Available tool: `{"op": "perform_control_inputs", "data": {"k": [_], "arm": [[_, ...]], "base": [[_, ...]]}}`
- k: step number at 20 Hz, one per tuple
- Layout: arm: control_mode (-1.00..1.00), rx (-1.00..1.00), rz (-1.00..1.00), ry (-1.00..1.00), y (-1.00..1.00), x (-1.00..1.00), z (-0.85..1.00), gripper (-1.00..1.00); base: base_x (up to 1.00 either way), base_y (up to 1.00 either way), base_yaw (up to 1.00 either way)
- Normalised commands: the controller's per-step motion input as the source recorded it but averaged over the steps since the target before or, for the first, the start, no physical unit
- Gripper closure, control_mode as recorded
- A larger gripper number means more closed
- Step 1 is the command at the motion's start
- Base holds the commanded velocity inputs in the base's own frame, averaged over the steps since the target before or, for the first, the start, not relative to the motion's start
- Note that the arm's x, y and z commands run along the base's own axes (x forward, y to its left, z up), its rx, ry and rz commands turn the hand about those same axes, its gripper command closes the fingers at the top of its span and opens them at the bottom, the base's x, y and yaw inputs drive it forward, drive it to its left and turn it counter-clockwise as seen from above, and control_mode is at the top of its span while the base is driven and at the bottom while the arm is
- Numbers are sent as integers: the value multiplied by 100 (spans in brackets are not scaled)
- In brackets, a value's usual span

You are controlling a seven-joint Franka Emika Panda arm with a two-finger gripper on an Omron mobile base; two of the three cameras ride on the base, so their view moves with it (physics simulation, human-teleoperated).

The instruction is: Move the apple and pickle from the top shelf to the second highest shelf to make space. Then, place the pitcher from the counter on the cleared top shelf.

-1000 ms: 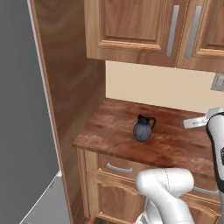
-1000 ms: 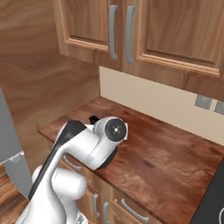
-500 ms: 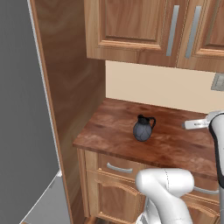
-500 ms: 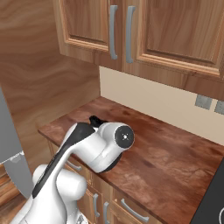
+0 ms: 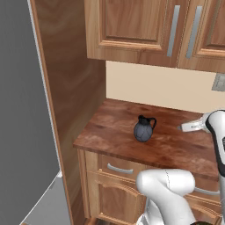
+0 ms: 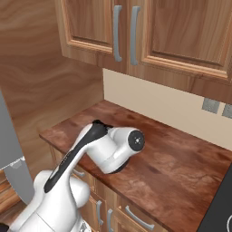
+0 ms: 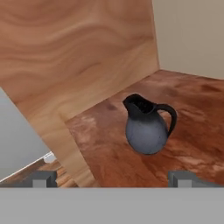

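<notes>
Your pitcher (image 5: 143, 128) stands upright on the counter (image 5: 110, 132), well in from the front edge and apart from the back wall, with bare wood all round it. From the left base view its handle points right, toward the arm's side, and its black rim sits level.

Look through the hand view now: the pitcher (image 7: 147, 125) sits a little right of centre, spout to the left, handle looping out to the right, and the gripper (image 7: 112, 178) is short of it, not touching. You've got the jaws spread wide; the two finger tips (image 7: 43, 179) rise far apart at the bottom of that view, one on each side of the jug, with nothing between them. Beyond the pitcher the counter (image 7: 197, 113) runs to the cream backsplash (image 7: 192, 35), and the tall wooden side panel (image 7: 78, 57) fills the left.

From the right base view, your arm's white elbow (image 6: 115, 147) covers most of the pitcher; a small dark bit (image 6: 98, 123) pokes out above the forearm, probably its rim, though it's hard to be sure. The counter (image 6: 172, 167) spreads right of the arm.

Upper cabinets (image 5: 167, 30) hang above the backsplash, drawers (image 5: 116, 169) sit below the counter, and a grey fridge door (image 5: 22, 110) stands on the far left.
</notes>
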Motion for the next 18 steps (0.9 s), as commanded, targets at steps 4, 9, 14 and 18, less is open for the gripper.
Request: {"op": "perform_control_inputs", "data": {"k": [4,9,14,18], "arm": [[-100,0,13,0,-6,41,-25,-100],[-100,0,16,-6,-5,44,-43,-100],[-100,0,14,-15,0,35,-49,-100],[-100,3,8,-18,-3,35,-33,-100]], "base": [[0,0,0],[0,0,0],[0,0,0],[0,0,0]]}}
